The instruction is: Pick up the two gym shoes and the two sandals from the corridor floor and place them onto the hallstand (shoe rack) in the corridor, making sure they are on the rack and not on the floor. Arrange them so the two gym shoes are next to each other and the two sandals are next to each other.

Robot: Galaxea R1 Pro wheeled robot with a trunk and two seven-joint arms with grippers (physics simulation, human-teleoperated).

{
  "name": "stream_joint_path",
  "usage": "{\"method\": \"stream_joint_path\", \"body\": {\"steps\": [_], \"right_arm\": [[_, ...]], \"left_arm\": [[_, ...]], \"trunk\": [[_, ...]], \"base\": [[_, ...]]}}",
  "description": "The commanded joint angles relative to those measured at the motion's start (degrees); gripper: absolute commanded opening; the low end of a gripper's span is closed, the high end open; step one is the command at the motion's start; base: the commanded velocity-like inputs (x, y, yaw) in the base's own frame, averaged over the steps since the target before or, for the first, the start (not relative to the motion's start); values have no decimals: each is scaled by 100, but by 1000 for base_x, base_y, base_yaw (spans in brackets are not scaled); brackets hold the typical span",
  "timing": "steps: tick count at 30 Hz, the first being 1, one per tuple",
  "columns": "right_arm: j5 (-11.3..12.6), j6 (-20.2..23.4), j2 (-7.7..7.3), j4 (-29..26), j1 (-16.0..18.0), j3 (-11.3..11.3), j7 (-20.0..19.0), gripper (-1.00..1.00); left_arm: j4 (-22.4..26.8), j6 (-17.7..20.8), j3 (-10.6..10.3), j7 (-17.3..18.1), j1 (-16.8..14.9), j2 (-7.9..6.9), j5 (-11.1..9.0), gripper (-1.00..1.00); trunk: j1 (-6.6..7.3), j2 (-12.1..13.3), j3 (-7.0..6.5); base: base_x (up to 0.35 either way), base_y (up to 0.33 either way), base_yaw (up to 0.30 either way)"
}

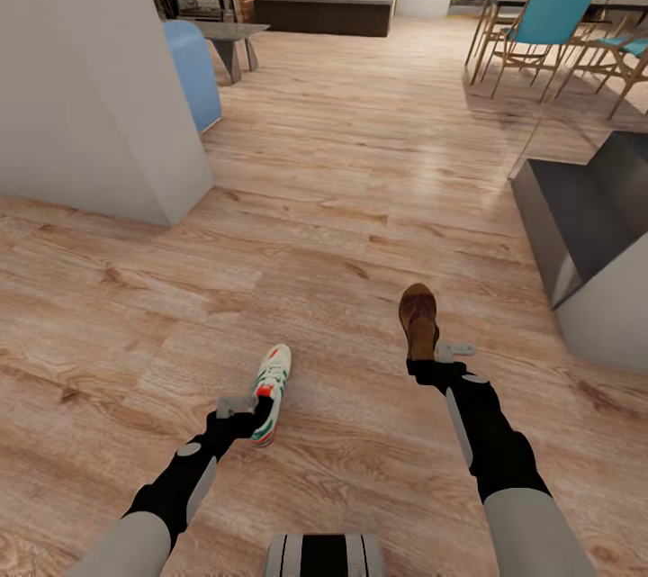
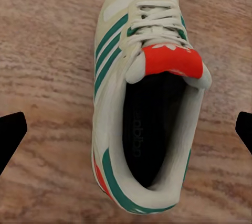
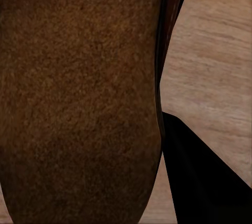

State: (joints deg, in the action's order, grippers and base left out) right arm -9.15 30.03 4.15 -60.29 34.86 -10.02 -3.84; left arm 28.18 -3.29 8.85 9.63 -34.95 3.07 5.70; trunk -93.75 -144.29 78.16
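Note:
One white gym shoe (image 1: pixel 272 386) with green stripes and a red-orange tongue lies on the wood-plank corridor floor (image 1: pixel 324 226). My left gripper (image 1: pixel 255 415) hangs over its heel. In the left wrist view the gym shoe (image 2: pixel 142 108) sits between my two fingertips (image 2: pixel 11 135), which are spread wide and clear of it, so the gripper is open. My right gripper (image 1: pixel 428 367) is shut on the heel end of a dark brown sandal (image 1: pixel 418 314). The sandal's sole (image 3: pixel 79 93) is close up, beside one dark finger (image 3: pixel 205 182). The other gym shoe, the other sandal and the hallstand are out of view.
A white wall block (image 1: pixel 99 82) stands at the left with a blue seat (image 1: pixel 193 73) behind it. A dark grey stepped unit (image 1: pixel 585 208) is at the right. Teal chairs (image 1: pixel 549 19) and a table are far right. Open floor lies ahead.

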Motion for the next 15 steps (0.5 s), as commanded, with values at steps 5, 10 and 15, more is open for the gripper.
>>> {"method": "stream_joint_path", "body": {"steps": [5,10,15], "right_arm": [[-43,30,7,-15,3,-17,-29,-100],[-43,30,7,-12,3,-17,-29,-100],[-43,30,7,-12,3,-17,-29,-100]], "left_arm": [[-18,-57,44,39,-1,9,65,100],[-22,-66,38,39,-3,10,70,100],[-23,-70,38,39,-2,10,72,100]], "trunk": [[2,-2,10],[2,-2,16],[-11,-9,147]], "base": [[0,0,-7],[0,0,-41],[0,0,-174]]}}
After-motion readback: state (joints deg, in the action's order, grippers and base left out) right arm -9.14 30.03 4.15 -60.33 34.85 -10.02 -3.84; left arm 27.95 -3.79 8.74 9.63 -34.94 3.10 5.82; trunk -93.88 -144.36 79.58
